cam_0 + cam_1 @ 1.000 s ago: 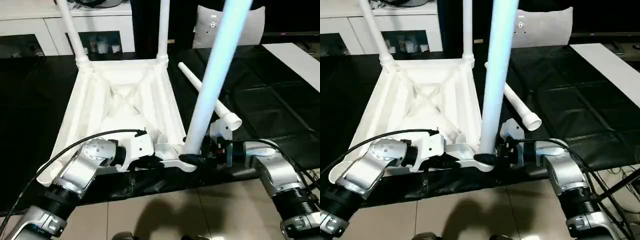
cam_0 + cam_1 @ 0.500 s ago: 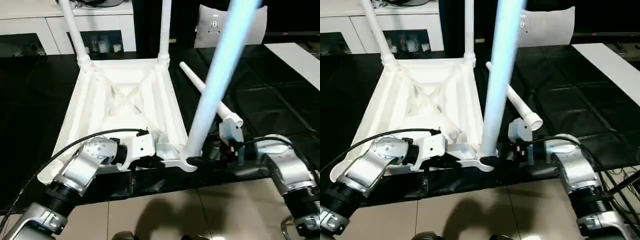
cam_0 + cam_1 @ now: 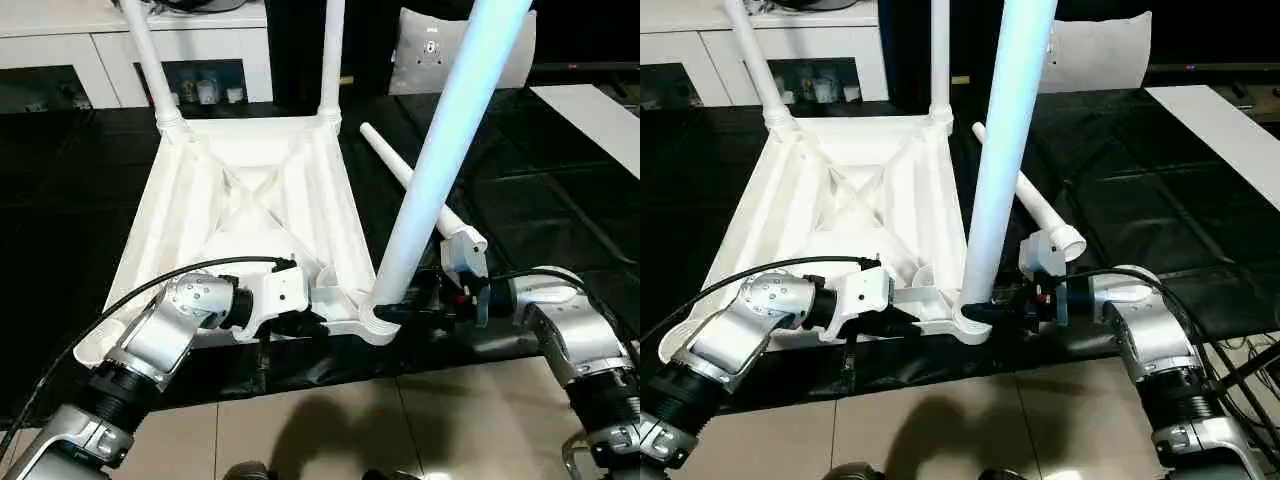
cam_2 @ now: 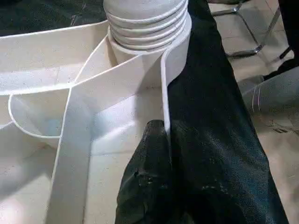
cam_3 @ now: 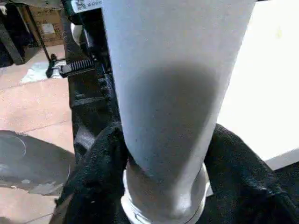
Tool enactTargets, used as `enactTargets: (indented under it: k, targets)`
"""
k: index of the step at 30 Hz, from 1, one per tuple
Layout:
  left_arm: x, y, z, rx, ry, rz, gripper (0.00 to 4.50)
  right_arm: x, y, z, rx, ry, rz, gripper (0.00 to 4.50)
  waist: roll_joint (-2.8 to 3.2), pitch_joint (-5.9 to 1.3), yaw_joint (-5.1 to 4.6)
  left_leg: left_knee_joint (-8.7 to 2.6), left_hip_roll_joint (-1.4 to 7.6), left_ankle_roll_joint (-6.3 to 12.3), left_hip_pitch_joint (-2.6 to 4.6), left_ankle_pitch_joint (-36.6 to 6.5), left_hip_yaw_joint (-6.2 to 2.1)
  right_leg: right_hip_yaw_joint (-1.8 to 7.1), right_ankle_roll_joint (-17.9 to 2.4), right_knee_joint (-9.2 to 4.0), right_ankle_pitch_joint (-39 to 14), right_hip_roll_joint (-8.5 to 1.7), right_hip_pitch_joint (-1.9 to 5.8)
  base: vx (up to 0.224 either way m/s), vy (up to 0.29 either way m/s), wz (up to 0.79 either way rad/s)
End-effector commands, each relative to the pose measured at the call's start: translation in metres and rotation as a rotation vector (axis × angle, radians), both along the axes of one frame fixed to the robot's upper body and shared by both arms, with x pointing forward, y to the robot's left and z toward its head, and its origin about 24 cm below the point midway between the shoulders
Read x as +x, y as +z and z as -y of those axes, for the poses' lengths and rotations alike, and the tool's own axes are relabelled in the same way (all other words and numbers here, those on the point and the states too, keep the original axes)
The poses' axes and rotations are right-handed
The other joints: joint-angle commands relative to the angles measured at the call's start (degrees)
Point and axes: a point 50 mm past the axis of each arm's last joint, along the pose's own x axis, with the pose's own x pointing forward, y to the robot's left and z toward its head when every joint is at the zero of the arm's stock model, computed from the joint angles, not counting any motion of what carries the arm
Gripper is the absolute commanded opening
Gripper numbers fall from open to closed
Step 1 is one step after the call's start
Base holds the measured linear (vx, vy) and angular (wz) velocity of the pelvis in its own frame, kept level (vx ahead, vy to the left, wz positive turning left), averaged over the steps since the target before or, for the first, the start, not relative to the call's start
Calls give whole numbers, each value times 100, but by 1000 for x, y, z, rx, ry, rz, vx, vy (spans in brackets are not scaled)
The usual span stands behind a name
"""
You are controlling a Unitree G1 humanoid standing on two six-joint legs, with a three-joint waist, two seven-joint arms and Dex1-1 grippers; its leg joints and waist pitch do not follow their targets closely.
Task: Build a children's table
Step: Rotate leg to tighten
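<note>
White table [image 3: 250, 200] at mat edge | left gripper [image 4: 161, 140] clamps rim | right gripper [image 5: 163, 154] grips leg [image 3: 440, 150]

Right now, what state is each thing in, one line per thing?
Table top: upside down, ribbed underside up.
Two far legs: upright in their corner sockets.
Near leg: standing in near corner socket, leaning, threads still showing.
Fourth leg: loose, lying on the black surface.
Left tool: shut on the table top's rim.
Right tool: fingers around the near leg's base.
</note>
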Motion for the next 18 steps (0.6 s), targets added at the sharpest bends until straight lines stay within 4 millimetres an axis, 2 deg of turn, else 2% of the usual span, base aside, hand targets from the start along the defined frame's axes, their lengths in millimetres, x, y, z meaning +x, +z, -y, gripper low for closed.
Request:
enactTargets:
  k: [1,5,6,11,13,14,16,17,18]
  targets:
    - [-1,6,4,23,-50,21,0,1,2,1,0,-7,2,205,-7,-374,-19,-478,473,464,-25,-770,-141,468,-617,-455,-2166,-538,364,0,0,0]
    - [-1,7,4,18,-49,15,0,0,0,0,-1,0,-1,193,5,-367,-20,-484,473,455,-20,-809,-142,466,-629,-459,-2198,-538,361,0,0,0]
    - [-2,7,4,10,-47,12,0,-1,-1,-1,1,1,-2,192,27,-361,-16,-485,475,448,-19,-826,-143,467,-636,-460,-2204,-539,357,0,0,0]
    - [0,9,7,-17,-16,8,0,-2,-5,-9,38,-33,-12,191,15,-358,-28,-489,472,430,-20,-852,-141,465,-634,-470,-2234,-542,359,0,0,0]
    - [1,9,8,-33,13,6,0,-3,-7,-14,49,-53,-15,191,55,-330,-35,-504,473,384,-13,-997,-151,459,-594,-497,-2376,-539,353,0,0,0]
    - [1,10,9,-43,27,6,0,-2,-8,-17,52,-72,-19,191,39,-324,-55,-511,471,351,-10,-1079,-154,452,-553,-516,-2476,-537,350,0,0,0]
    - [5,14,19,-138,151,-13,0,8,-15,-35,60,-243,-75,191,53,-297,-115,-531,477,239,-15,-1162,-166,444,-534,-520,-2602,-520,349,0,0,0]
    - [5,15,19,-144,159,-16,0,9,-15,-36,59,-253,-79,191,81,-281,-123,-527,458,199,-5,-1245,-169,424,-507,-542,-2729,-524,337,0,0,0]
    - [6,16,23,-165,187,-20,0,12,-17,-39,61,-295,-94,191,39,-280,-169,-516,409,139,-34,-1359,-179,378,-343,-584,-3038,-531,380,0,0,0]
